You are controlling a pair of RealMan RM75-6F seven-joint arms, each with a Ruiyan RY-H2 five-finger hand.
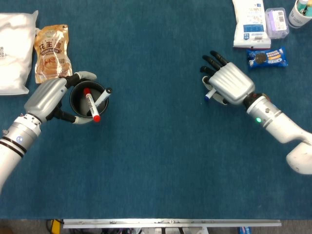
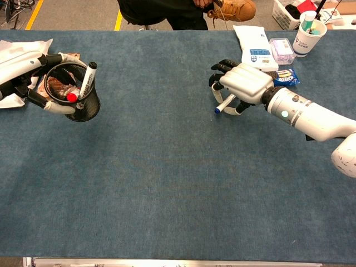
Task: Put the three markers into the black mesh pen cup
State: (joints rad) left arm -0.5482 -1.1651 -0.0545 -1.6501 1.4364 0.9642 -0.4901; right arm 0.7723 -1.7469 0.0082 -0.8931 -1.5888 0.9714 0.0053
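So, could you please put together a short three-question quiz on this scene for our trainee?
1. True or false: the black mesh pen cup lies tipped over, away from both hands.
2. How many markers are in the cup already: A one, B two, C three?
3. Which hand holds the blue-tipped marker?

Key
1. False: it stands upright with the left hand gripping it.
2. B: the red-capped marker and the black-capped marker.
3. The right hand.

Left hand (image 1: pixel 46 97) grips black mesh pen cup (image 1: pixel 83 103), left of frame, two markers inside. Right hand (image 1: pixel 229 85) holds blue-tipped marker (image 1: pixel 210 94), upper right.
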